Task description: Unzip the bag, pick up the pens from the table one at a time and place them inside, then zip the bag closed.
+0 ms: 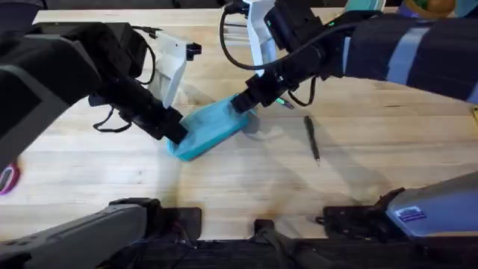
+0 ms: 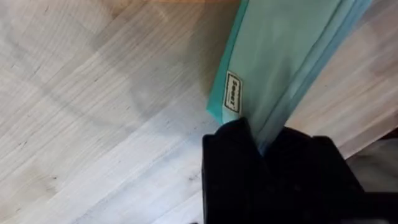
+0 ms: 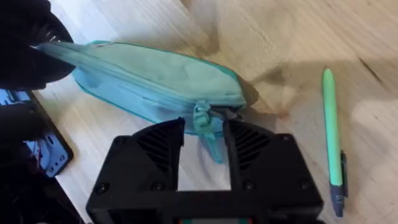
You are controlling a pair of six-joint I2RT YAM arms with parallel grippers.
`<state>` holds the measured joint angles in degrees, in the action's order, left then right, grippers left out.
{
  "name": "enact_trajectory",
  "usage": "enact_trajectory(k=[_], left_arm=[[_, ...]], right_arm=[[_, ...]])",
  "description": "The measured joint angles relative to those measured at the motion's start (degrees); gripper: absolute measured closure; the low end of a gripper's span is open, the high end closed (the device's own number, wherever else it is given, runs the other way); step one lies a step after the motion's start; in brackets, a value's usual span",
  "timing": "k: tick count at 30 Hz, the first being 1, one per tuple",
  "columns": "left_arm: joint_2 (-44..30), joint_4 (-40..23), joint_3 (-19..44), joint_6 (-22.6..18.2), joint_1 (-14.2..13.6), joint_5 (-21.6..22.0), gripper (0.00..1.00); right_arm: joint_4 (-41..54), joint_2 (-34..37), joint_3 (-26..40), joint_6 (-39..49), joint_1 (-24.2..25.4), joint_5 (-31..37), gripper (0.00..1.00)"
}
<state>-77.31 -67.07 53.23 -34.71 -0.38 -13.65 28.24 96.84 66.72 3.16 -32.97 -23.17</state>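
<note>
Overhead view, left to right. The left gripper [image 1: 173, 131], left of centre, is clamped on the lower-left end of the bag [image 1: 211, 127]; in the left wrist view its black fingers [image 2: 233, 152] are pressed together on the pouch corner just below a small sewn label [image 2: 232, 93]. The bag lies diagonally at the middle of the table [image 1: 246, 187], rising toward the upper right. At its upper-right end sits the right gripper [image 1: 246, 101]; the right wrist view shows its fingers [image 3: 163, 142] spread a little, with the zipper pull [image 3: 202, 115] standing in the gap between them, at the end of the zipper line. The pads do not yet grip the pull.

The step in hand appears to be unzipping. To do it well, the left gripper should keep its end anchored so that the fabric stays taut, while the right one closes squarely on the pull and draws it along the zipper line toward the anchored end, low and parallel to the table, without lifting the pouch.

Right of the bag, the green pen [image 3: 331, 134] lies just beside the right gripper, and the dark pen [image 1: 311, 139] lies farther right, apart from both.
</note>
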Motion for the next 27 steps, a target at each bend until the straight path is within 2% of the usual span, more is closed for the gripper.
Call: enact_trajectory(k=[3,4,7,8,20,27], left_arm=[[0.0,0.0,0.0,0.0,0.0,0.0,0.958],[0.0,0.0,0.0,0.0,0.0,0.0,0.958],[0.0,0.0,0.0,0.0,0.0,0.0,0.958],[0.0,0.0,0.0,0.0,0.0,0.0,0.958],[0.0,0.0,0.0,0.0,0.0,0.0,0.958],[0.0,0.0,0.0,0.0,0.0,0.0,0.958]], right_arm=[[0.0,0.0,0.0,0.0,0.0,0.0,0.640],[0.0,0.0,0.0,0.0,0.0,0.0,0.682],[0.0,0.0,0.0,-0.2,0.0,-0.2,0.922],[0.1,0.0,0.0,-0.2,0.0,-0.2,0.953],[0.4,-0.2,0.0,-0.2,0.0,-0.2,0.972],[0.8,-4.4,0.0,-0.2,0.0,-0.2,0.972]])
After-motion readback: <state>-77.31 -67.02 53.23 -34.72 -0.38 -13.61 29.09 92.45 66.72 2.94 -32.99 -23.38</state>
